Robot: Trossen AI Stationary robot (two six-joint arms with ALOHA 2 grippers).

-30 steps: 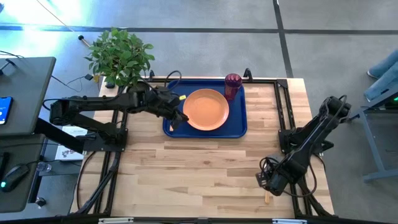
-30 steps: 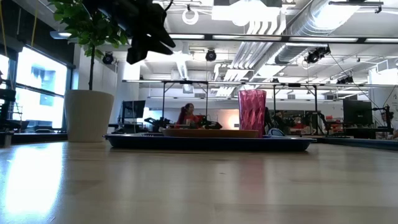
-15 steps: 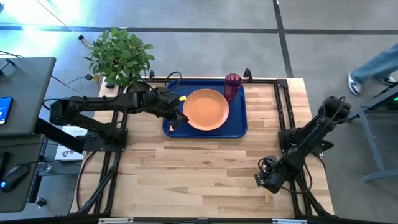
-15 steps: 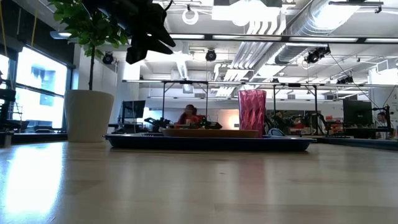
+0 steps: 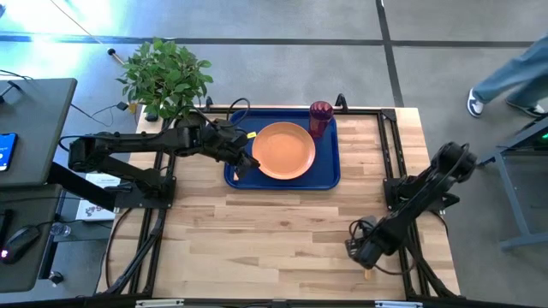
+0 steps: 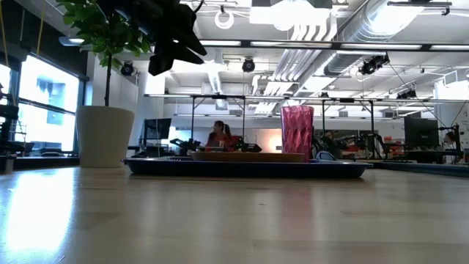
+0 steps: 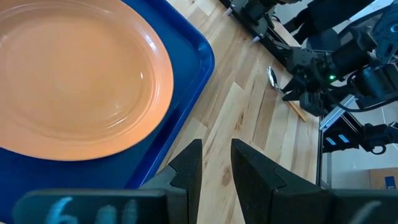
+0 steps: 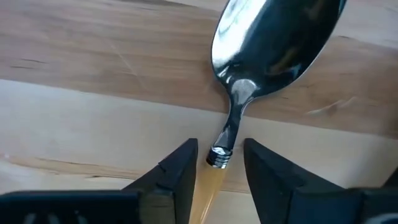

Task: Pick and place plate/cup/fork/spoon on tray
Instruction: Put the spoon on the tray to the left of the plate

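From above, my left gripper [image 5: 242, 164] hangs over the tray [image 5: 330, 175] at its nine o'clock edge, just beside the plate [image 5: 282, 151], with the cup [image 5: 320, 117] standing at the tray's one o'clock corner. My right gripper [image 5: 362, 253] is low at the table's five o'clock corner, right over the spoon [image 5: 367, 273]. At table level, the cup [image 6: 297, 132] rises behind the plate [image 6: 249, 155] on the tray [image 6: 245, 169]. Through my left wrist, my fingers [image 7: 188, 168] stand narrowly apart, holding nothing, above the tray's rim [image 7: 198, 74]. Through my right wrist, my fingers [image 8: 180, 171] straddle the spoon [image 8: 267, 50] where neck meets wooden handle, a small gap either side, not yet closed.
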